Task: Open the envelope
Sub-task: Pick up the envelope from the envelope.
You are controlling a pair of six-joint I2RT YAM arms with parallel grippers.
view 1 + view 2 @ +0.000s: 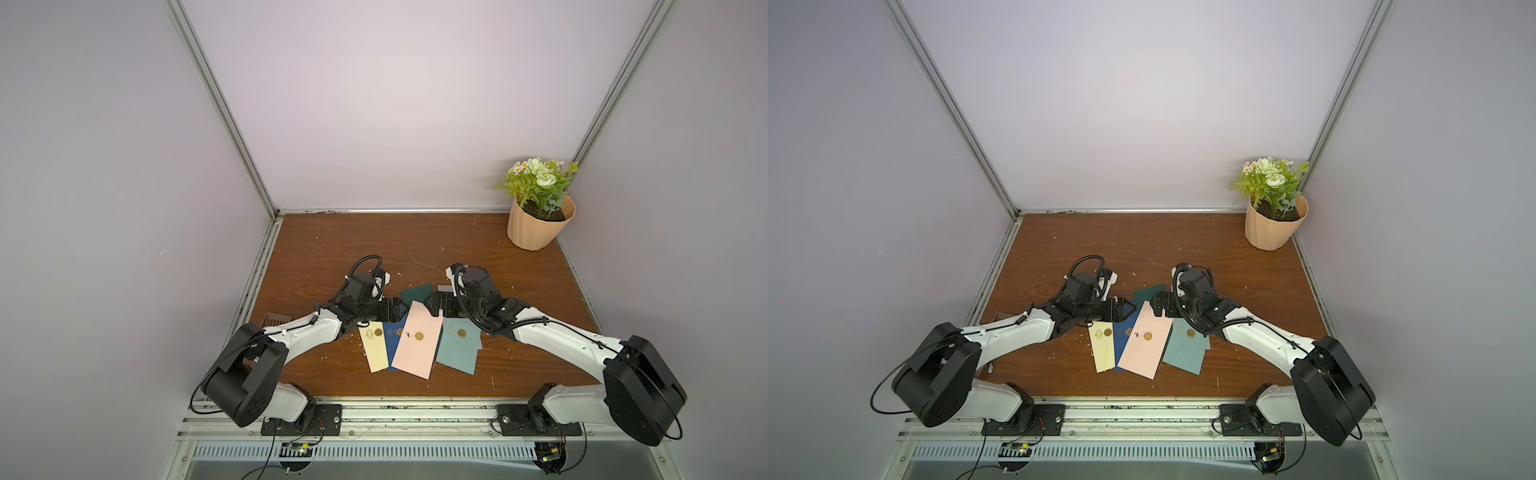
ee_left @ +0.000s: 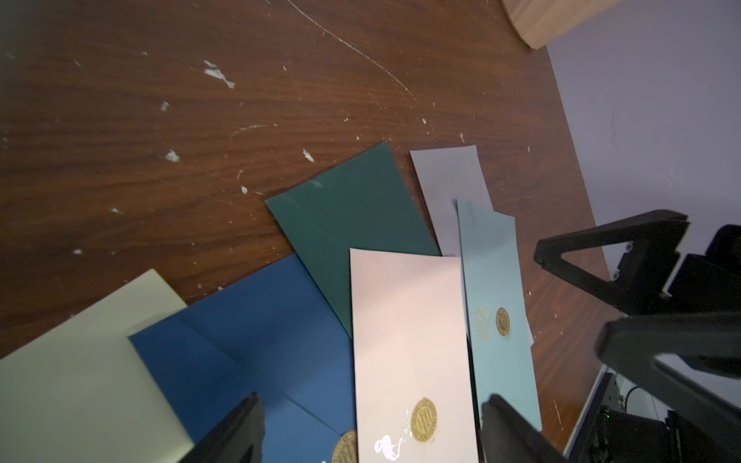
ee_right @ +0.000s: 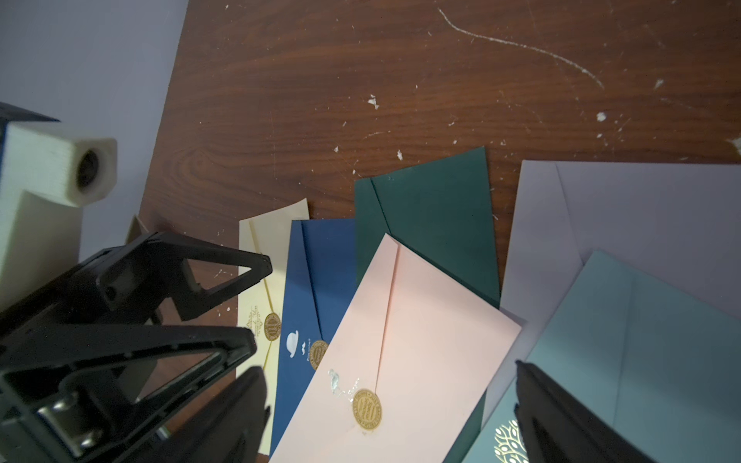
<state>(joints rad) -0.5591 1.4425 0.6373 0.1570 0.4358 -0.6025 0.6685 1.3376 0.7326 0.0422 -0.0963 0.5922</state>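
Facing each other across the far end of the pink envelope (image 1: 415,351), both grippers stand with jaws spread wide and hold nothing. The left gripper (image 1: 399,314) sits low at the envelope's far left corner. The right gripper (image 1: 433,306) is at its far right corner. Neither touches the paper.

The pink envelope lies flap side up on top of a fan of others, near the front middle of the wooden table (image 1: 353,249). Its flap is still shut under a round gold seal (image 1: 419,336).

Beneath it, from left to right, lie a cream envelope (image 1: 374,353), a navy envelope (image 1: 390,349) and a teal envelope (image 1: 457,349), each with its own gold seal. A dark green envelope (image 1: 417,292) and a pale grey envelope (image 3: 641,208) stick out at the far side. A potted plant (image 1: 536,232) stands well apart in the far right corner.
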